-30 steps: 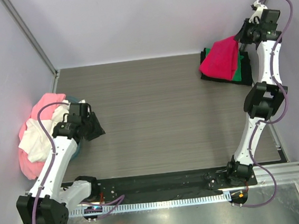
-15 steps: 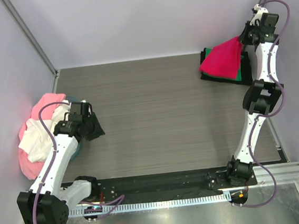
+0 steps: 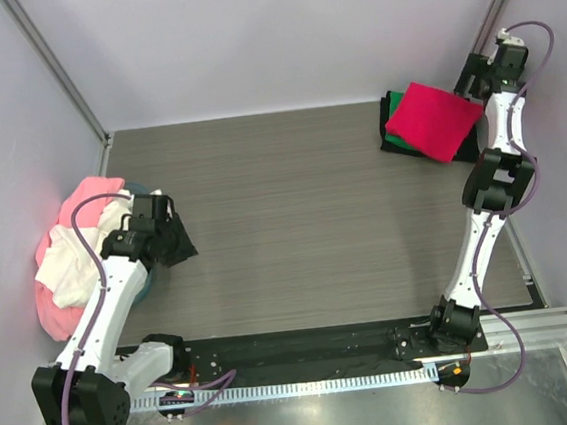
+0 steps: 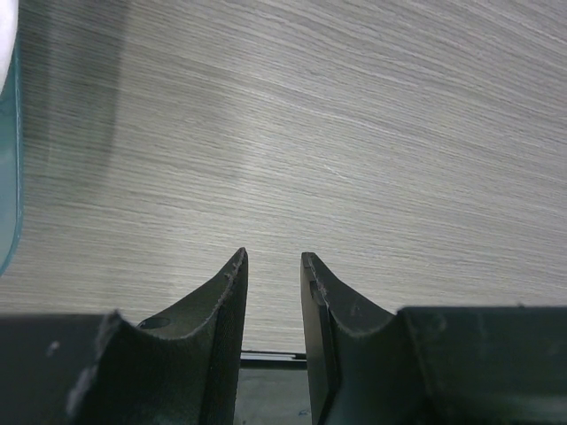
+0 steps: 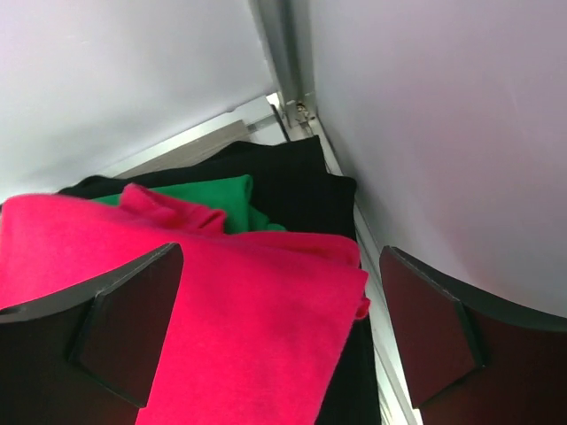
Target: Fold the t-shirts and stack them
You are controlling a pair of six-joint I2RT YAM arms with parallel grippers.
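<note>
Stack: three folded shirts sat one on top of the other in the far right corner of the table (image 3: 293, 202), close to the wall.
Top one: the red shirt (image 3: 433, 121) was bright red-pink, soft and smooth. It was folded into a flat square and turned a bit crooked on the stack.
Middle one: the green shirt (image 3: 390, 140) was very bright green. Only a thin strip of it peeked out from under the red one.
Bottom one: the black shirt (image 3: 390, 107) lay flat under the others, and its edges showed on the wall side and the left side.
Right hand: my right hand (image 5: 282, 255) was opened up very wide and held nothing. It hung just over the edge of the red shirt nearest the wall.
Left hand: my left hand (image 4: 273, 266) had its two fingers only a little apart, with nothing between them. It was over bare table.
Messy pile: the pink shirt (image 3: 81, 197) and the white shirt (image 4: 7, 159) lay all bunched up in a teal bin at the left edge of the table, just beside my left arm.
</note>
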